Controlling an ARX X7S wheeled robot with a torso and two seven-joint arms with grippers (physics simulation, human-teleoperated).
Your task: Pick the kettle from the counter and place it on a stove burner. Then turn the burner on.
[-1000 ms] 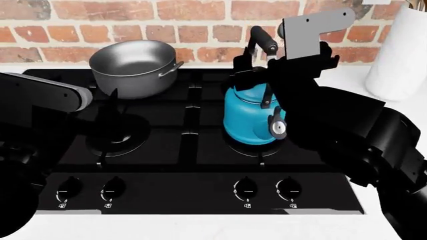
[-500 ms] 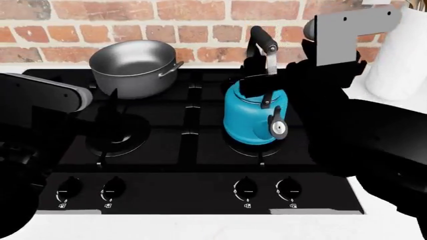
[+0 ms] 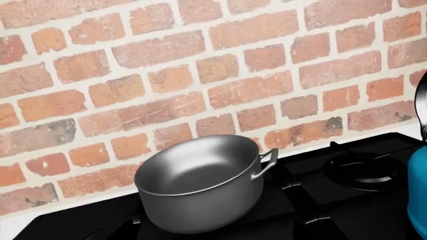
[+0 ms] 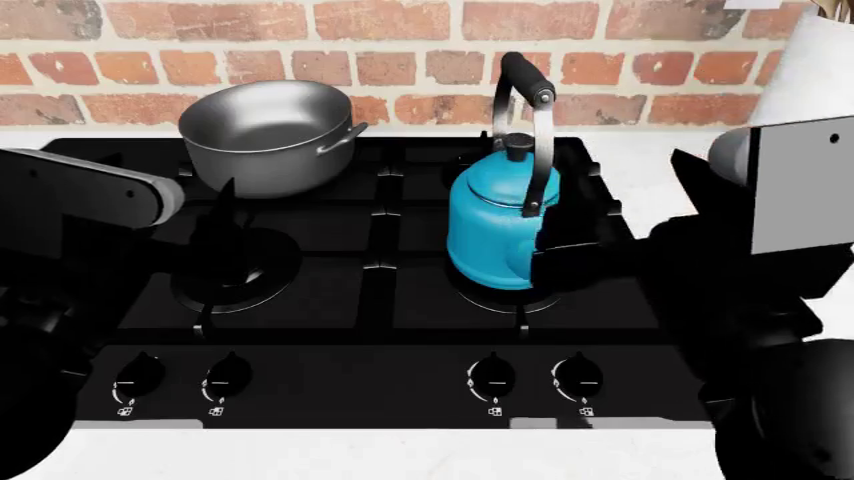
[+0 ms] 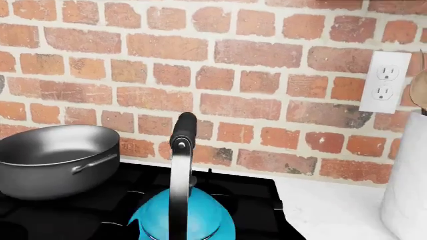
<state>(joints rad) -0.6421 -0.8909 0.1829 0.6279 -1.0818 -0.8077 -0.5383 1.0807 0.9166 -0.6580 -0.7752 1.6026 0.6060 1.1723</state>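
Observation:
The teal kettle (image 4: 497,235) stands upright on the front right stove burner (image 4: 541,300) of the black hob, handle free. It also shows in the right wrist view (image 5: 180,222), and its edge shows in the left wrist view (image 3: 419,195). My right gripper (image 4: 571,266) is a dark shape low beside the kettle's right side, apart from the handle and holding nothing; its open fingertips show at the bottom edge of its wrist view. My left gripper (image 4: 222,215) hangs over the front left burner, its jaws not discernible. The white counter (image 4: 674,160) lies right of the hob.
A grey steel pot (image 4: 267,130) sits on the back left burner. Several black knobs line the hob's front, two of them (image 4: 491,378) (image 4: 577,378) below the kettle. A white paper roll (image 4: 817,70) stands at the back right. The brick wall carries a socket (image 5: 385,82).
My right gripper has left the kettle's handle and swung right and down, to low beside the kettle. The kettle stays put on the burner. The left arm has not moved.

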